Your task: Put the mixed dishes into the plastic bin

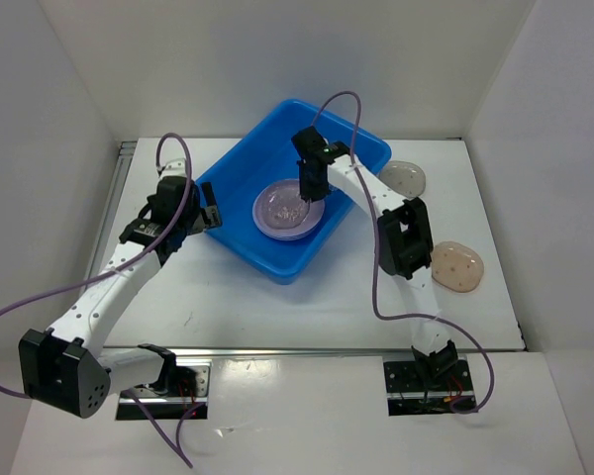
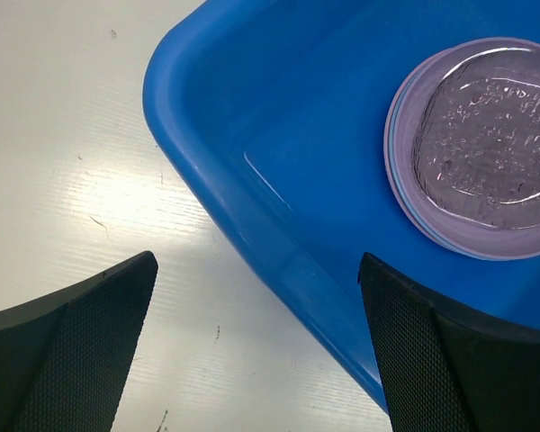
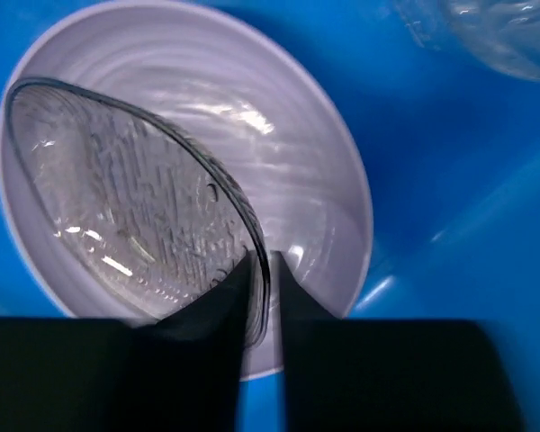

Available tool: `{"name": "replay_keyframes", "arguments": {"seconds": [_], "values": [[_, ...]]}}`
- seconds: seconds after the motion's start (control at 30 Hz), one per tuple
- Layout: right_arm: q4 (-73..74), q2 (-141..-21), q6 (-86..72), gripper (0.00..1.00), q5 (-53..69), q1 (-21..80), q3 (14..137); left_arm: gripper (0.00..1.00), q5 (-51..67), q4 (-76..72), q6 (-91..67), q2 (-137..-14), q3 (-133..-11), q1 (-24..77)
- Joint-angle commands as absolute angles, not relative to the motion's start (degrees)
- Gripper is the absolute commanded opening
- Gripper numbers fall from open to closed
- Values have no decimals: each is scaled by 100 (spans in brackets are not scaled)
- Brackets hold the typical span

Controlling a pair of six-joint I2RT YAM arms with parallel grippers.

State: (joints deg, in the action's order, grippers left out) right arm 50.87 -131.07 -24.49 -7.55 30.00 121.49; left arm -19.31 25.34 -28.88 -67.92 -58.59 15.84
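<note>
Right tool clamps clear plate at its rim — left tool gapes by blue bin.

White table, blue bin, grey plate, tan plate

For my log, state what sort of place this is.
Probably a lab robot cell: white walls enclose the table, two arms bolted at its edge, plates in a blue bin.

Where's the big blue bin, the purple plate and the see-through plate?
blue bin [image 1: 243, 188], top view, bare floor.
purple plate [image 3: 315, 180], right wrist view, bare part of its inside.
see-through plate [image 3: 126, 198], right wrist view, its middle.
</note>
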Motion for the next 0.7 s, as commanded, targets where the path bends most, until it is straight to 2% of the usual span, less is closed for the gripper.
{"name": "replay_keyframes", "arguments": {"seconds": [0.0, 0.03, 0.17, 0.37, 0.5, 0.67], "values": [[5623, -13227, -2136, 30, -1230, 2962, 12752, 100, -2021, 2224, -2769, -6785, -5836, 1547], [5712, -13297, -2136, 49, -1230, 2962, 12970, 100, -2021, 2224, -2769, -6785, -5836, 1547], [5705, -12844, -2013, 61, -1354, 2901, 13210, 100, -2021, 2101, -2769, -6890, -5836, 1547], [5346, -11674, -2003, 65, -940, 2199, 13308, 100, -1846, 2048, -2821, -7005, -5897, 1547], [4852, -10716, -2337, 65, -519, 847, 12019, 100, -1583, 2048, -2821, -7066, -5950, 1547], [4746, -10722, -2452, 66, -510, -761, 10961, 100, -1450, 1934, -2883, -7119, -5837, 1547]]}}
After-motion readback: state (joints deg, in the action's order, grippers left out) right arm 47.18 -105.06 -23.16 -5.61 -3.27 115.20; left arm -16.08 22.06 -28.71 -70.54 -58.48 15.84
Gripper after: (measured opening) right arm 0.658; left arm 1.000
